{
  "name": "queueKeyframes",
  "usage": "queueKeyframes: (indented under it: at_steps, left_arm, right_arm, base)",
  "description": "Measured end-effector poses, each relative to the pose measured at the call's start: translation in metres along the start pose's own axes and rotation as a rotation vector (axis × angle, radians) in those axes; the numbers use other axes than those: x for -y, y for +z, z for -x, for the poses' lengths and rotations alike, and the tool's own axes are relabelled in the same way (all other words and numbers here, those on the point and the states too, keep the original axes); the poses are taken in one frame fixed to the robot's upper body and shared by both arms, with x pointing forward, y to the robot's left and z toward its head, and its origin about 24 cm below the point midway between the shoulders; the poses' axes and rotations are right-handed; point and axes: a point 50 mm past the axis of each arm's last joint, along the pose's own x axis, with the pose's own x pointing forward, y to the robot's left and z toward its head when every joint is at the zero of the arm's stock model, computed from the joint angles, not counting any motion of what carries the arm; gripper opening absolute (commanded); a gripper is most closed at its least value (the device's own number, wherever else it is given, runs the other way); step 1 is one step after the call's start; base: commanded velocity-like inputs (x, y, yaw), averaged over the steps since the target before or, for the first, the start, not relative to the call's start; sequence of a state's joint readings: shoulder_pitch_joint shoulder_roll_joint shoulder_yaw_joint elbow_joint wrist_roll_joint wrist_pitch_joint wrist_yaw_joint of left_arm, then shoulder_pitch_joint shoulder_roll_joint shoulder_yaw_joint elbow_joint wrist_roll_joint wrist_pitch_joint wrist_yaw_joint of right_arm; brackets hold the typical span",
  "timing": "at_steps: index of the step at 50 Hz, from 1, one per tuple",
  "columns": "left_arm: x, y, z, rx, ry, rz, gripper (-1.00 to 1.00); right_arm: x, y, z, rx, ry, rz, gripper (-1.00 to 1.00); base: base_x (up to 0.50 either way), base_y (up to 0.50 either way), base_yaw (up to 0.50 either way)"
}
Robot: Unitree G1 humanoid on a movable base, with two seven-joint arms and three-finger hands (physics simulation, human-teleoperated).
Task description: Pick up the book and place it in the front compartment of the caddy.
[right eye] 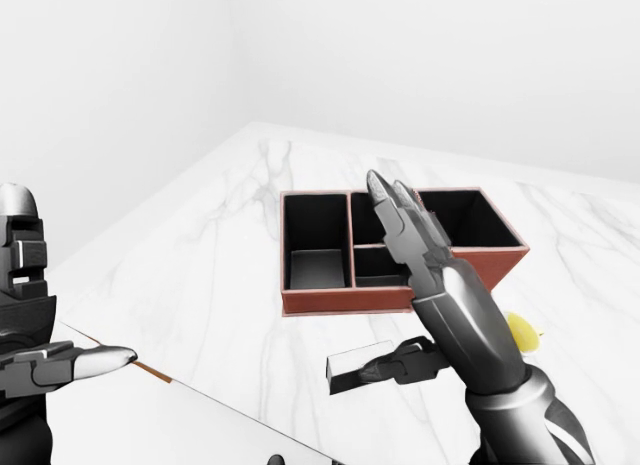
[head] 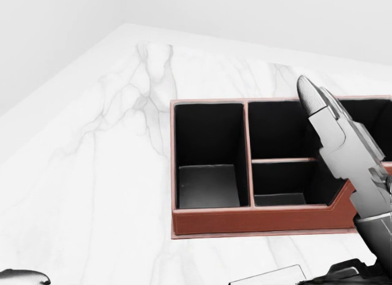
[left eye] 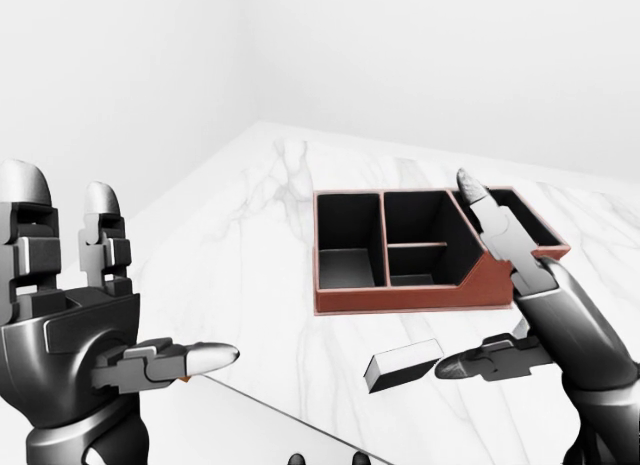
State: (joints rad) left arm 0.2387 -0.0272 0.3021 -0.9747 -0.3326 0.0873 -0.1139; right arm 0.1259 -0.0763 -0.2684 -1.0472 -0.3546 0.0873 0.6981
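Only right-eye view shows yellow object (right eye: 524, 331); both hands (left eye: 95, 335) (left eye: 520, 315) spread, empty, book (left eye: 402, 364) untouched.

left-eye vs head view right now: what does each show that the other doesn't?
Left-eye only: the open left hand raised at the view's left, and the whole white book lying on the marble table below the caddy, next to the right hand's thumb. Head only: nothing extra, just a closer look into the caddy's compartments. Both: caddy, table, and the open right hand crossing the caddy's right side.
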Motion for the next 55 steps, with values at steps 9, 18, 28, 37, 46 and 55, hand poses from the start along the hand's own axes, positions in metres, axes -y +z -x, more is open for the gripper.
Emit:
queueKeyframes:
  at_steps: [9, 18, 28, 37, 46, 55]
  left_arm:
    - [0.001, 0.001, 0.001, 0.0, -0.005, -0.002, 1.0]
    - [0.001, 0.001, 0.001, 0.0, -0.007, -0.003, 1.0]
    - [0.002, 0.002, 0.001, 0.004, -0.008, -0.003, 1.0]
    - [0.003, 0.003, 0.002, 0.006, -0.01, -0.003, 1.0]
    - [0.004, 0.004, 0.002, 0.007, -0.013, -0.001, 1.0]
    - [0.005, 0.004, 0.002, 0.01, -0.014, 0.0, 1.0]
  right_arm:
    - [0.015, -0.011, 0.004, -0.206, -0.119, 0.221, 1.0]
    - [0.024, -0.014, 0.005, -0.312, -0.158, 0.374, 1.0]
    - [0.028, -0.018, 0.009, -0.401, -0.168, 0.465, 1.0]
    - [0.036, -0.018, 0.011, -0.446, -0.183, 0.567, 1.0]
    - [0.038, -0.02, 0.014, -0.48, -0.168, 0.61, 1.0]
    - [0.032, -0.022, 0.015, -0.491, -0.133, 0.602, 1.0]
  base:
    - [0.0, 0.0, 0.0]
    - [0.0, 0.0, 0.0]
    - [0.0, 0.0, 0.0]
    - [0.0, 0.0, 0.0]
    - [0.0, 0.0, 0.0]
    - [0.0, 0.0, 0.0]
